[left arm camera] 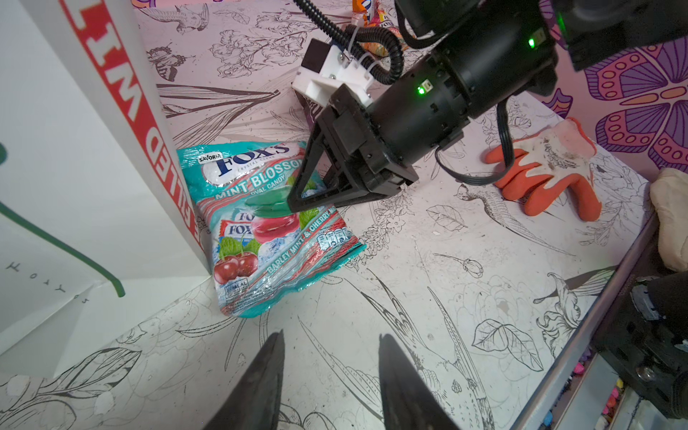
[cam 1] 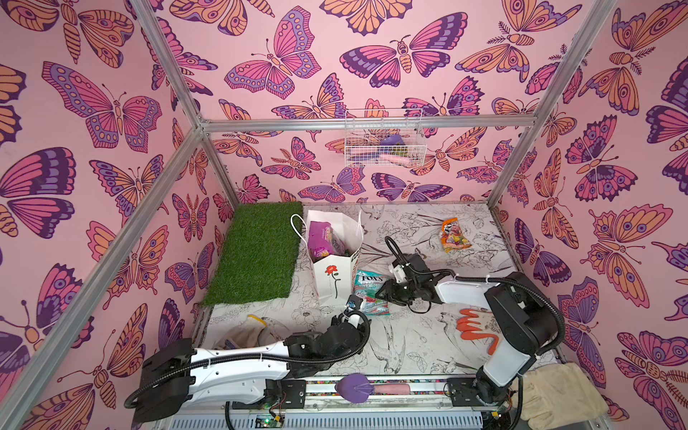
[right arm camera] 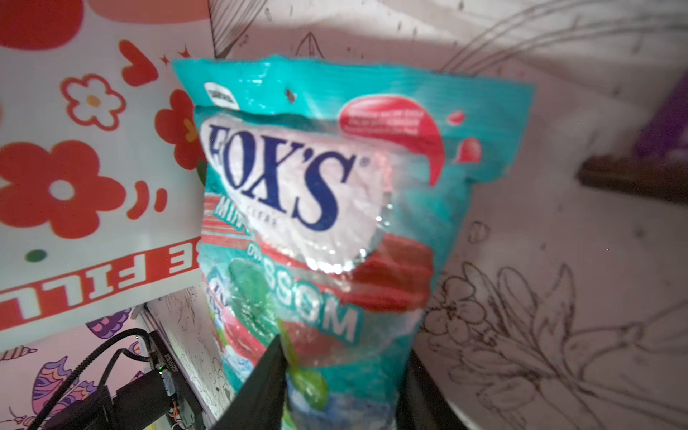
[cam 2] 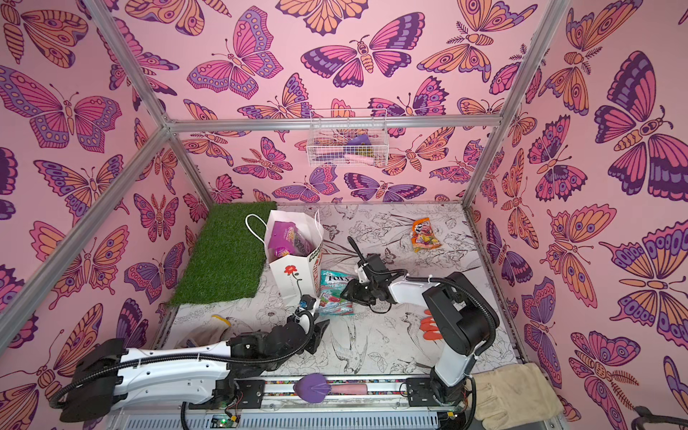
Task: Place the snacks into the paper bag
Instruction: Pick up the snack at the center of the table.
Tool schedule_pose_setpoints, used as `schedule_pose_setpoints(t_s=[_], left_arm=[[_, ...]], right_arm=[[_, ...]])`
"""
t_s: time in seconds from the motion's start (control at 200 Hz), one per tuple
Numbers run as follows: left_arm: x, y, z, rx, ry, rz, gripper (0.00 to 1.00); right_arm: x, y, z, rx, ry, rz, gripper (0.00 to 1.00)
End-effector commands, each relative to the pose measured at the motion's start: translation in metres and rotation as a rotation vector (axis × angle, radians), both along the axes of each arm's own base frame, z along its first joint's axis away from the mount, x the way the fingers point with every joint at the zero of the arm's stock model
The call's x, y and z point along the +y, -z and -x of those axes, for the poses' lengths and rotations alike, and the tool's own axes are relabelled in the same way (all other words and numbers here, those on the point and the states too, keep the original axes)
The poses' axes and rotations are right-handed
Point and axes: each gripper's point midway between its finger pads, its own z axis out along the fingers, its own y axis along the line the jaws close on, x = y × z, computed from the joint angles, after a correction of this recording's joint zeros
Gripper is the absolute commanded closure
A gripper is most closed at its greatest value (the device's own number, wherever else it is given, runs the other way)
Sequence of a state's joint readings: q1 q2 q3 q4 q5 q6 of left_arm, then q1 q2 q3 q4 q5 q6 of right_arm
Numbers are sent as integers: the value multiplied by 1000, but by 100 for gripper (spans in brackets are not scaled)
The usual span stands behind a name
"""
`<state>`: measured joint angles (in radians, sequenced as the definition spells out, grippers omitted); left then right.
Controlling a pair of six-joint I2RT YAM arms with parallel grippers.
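Two glossy snack packets show on the pale table, a flat surface printed with ink-line birds and flowers. The crinkled teal FOX'S plastic packet lies face up at the centre of both top views. Its long axis runs up and down the frame, with the white logo oval toward the top and the bottom seal toward the lower edge. One long side rests against the side wall of the tall white paper gift bag. That bag stands upright left of centre, stiff and boxy. It has a red flower on a dark stem on its front, white cord handles, and an open mouth showing a shiny purple packet inside. The small orange foil packet lies in the upper right of the table, well apart, its length slanting from upper left to lower right. The black right claw is closing on the teal packet. In the right wrist view its fingers sit on either side of the packet's lower half, with the film puckered between them. The left claw hangs released and empty above bare table just below the packet, its dark tapered fingers apart. A shaggy green artificial-grass mat lies left of the bag.
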<state>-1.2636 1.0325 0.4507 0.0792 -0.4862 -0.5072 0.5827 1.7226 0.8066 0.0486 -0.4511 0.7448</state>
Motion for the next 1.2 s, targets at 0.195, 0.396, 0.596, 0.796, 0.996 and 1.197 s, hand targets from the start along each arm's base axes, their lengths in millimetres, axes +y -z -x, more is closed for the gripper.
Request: schedule_pose_setpoints(t_s=[0.195,0.396,0.596,0.796,0.996,1.197], left_arm=[[0,1,0,5,-6,4,56],[-1,0,0,2,-4,4,56],[-7,-2,-1,-5,6,2,57],[-11,-2,-2,-7,14,-2,57],[-13,-2,-2,-7,19,-2,57],[-14,-3,-2,-7,21,0,57]], right_arm=[[-9,-11,3,-16,23,26,86],[-17,-45,3,-91,27,32,91],[-23,-77,5,-153,20,39,92],[-31,-114,4,-237,25,53,93],[-38,-149,5,-316,33,49,95],[-43,-178,4,-380,45,44,98]])
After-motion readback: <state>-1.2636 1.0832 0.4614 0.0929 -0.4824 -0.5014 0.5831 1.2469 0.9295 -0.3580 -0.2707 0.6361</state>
